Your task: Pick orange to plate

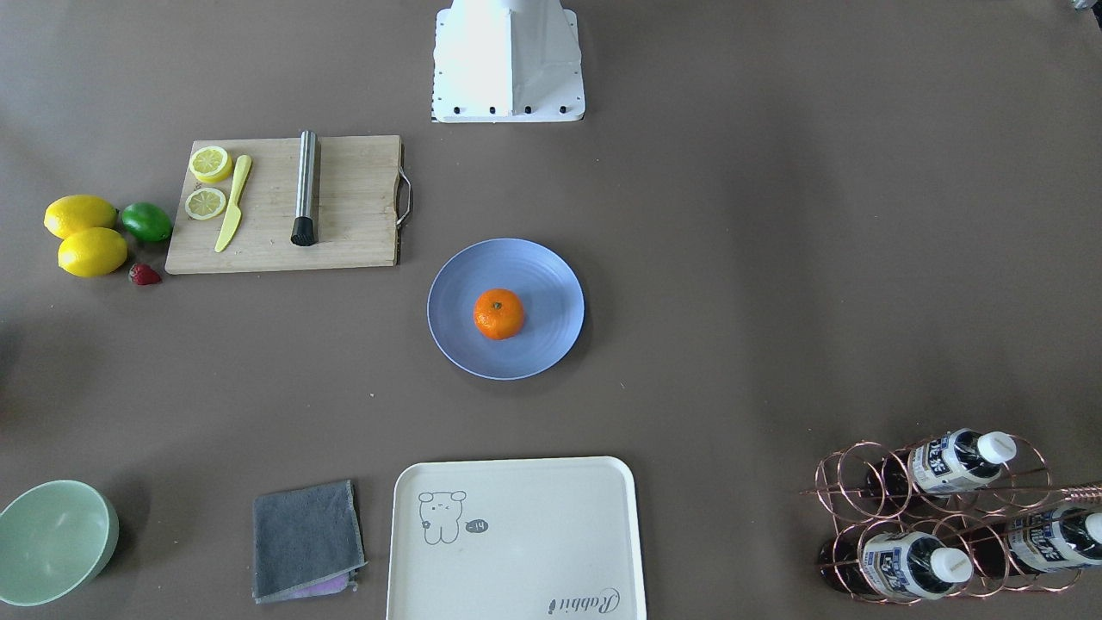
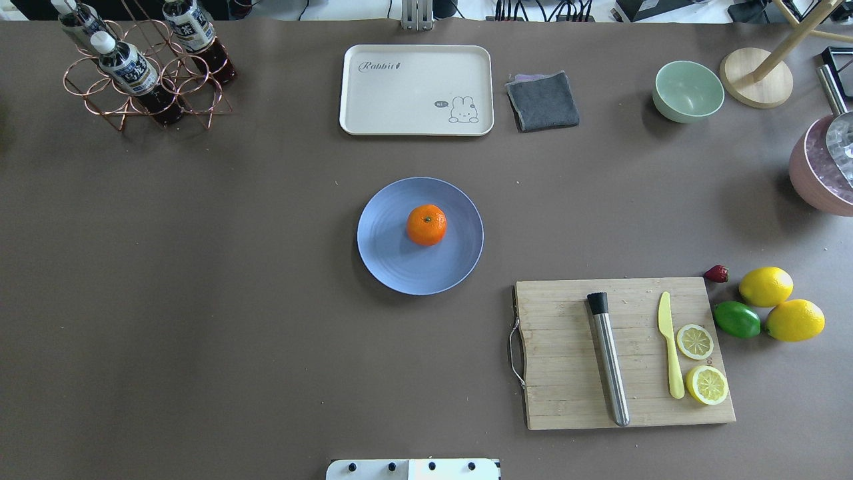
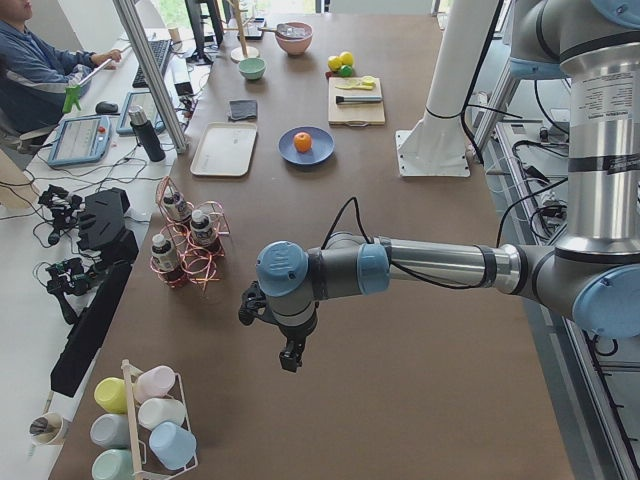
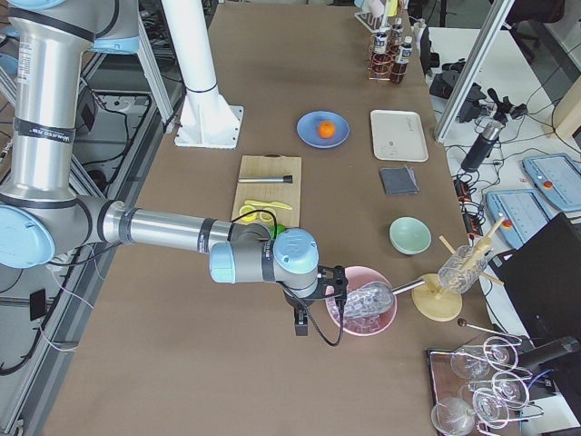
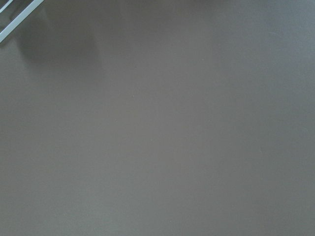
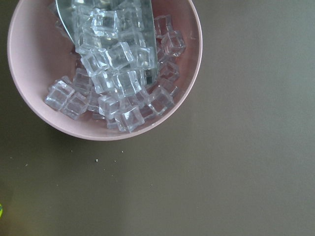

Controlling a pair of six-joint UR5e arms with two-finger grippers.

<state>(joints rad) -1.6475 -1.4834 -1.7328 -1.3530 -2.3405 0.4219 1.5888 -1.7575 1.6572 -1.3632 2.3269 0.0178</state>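
As we look from across the desk (image 1: 775, 258), the orange (image 1: 498, 313) sits on the plate (image 1: 538, 263), close to its middle, green stem dot showing. A cutting board (image 1: 353, 232) with lemon slices, a yellow knife and a steel rod lies apart from the plate on the robot's right. A cream tray (image 1: 516, 551) lies on the plate's far side from the robot.

From overhead, we see the orange well inside the plate's rim.

From the left end, the near arm reaches over bare desk. Its left gripper (image 3: 291, 358) hangs pointing down, well apart from the plate, and we cannot tell how its jaws stand.

From the right end, the right gripper (image 4: 300, 325) hangs just beside a pink bowl (image 4: 359, 331). Again we cannot tell whether it is parted or closed.

Our left wrist view holds only brown desk.

Our right wrist view looks down on the pink bowl, which is filled with ice cubes (image 6: 118, 78).
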